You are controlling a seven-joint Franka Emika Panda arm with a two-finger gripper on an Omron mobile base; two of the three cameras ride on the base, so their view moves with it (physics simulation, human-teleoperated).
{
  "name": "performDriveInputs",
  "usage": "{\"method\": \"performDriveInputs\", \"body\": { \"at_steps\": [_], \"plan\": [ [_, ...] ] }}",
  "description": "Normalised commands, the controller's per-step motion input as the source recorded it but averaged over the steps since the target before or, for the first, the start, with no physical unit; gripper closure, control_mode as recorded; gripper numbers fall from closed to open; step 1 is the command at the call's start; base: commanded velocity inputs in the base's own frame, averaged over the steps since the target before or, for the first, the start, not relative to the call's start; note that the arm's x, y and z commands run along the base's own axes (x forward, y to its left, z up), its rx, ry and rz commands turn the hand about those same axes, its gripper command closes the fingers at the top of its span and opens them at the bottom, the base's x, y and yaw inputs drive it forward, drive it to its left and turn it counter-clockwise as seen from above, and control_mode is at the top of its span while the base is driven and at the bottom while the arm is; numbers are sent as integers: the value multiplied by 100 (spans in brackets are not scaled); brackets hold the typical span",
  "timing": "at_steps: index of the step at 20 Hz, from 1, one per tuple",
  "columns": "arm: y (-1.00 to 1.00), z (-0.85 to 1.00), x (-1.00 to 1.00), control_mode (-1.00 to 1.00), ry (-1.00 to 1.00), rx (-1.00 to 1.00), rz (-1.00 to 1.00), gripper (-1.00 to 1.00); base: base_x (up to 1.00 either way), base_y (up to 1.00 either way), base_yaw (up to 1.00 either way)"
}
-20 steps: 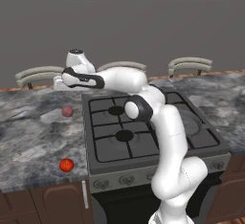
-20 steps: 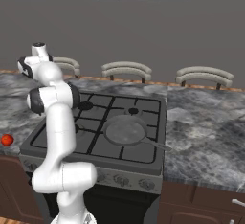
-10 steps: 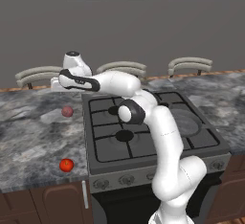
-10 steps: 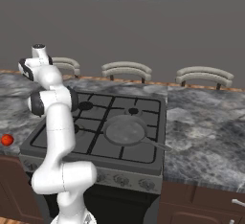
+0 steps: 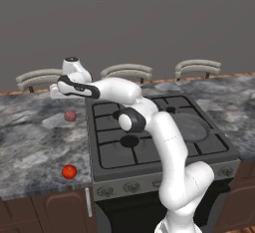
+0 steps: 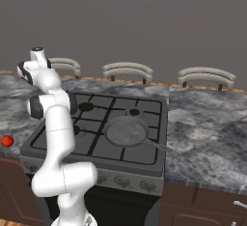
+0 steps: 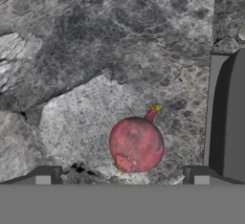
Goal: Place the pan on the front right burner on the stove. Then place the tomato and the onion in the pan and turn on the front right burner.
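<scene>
stone, steel and painted plastic, mostly matt

the counter (image 5: 30, 127) looks like polished mottled grey stone with pale veins; the stove (image 5: 149, 170) is smooth brushed grey steel under matt black grates (image 6: 103, 119), with dull metal knobs (image 6: 120, 181). the pan (image 6: 126, 131) has a flat, matt dark grey face. the onion (image 7: 136, 144) is dull pinkish-purple, its skin slightly blotched, no shine; the tomato (image 5: 69, 172) is glossy red. the arm (image 5: 164, 142) is smooth glossy white shell with dark matt joints. cabinet fronts (image 5: 45, 212) read as brown wood, satin; the chair backs (image 6: 128, 69) look a matt pale grey.
</scene>
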Motion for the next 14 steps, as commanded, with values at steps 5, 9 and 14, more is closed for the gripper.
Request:
{"method": "performDriveInputs", "body": {
  "at_steps": [5, 9, 14],
  "plan": [
    [0, -24, 0, -100, 0, 0, 0, -100, 0, 0, 0],
    [0, -18, 0, -100, 0, 0, 0, -100, 0, 0, 0],
    [-4, -10, 0, -100, 2, 0, 0, -100, 0, 0, 0]
  ]
}}
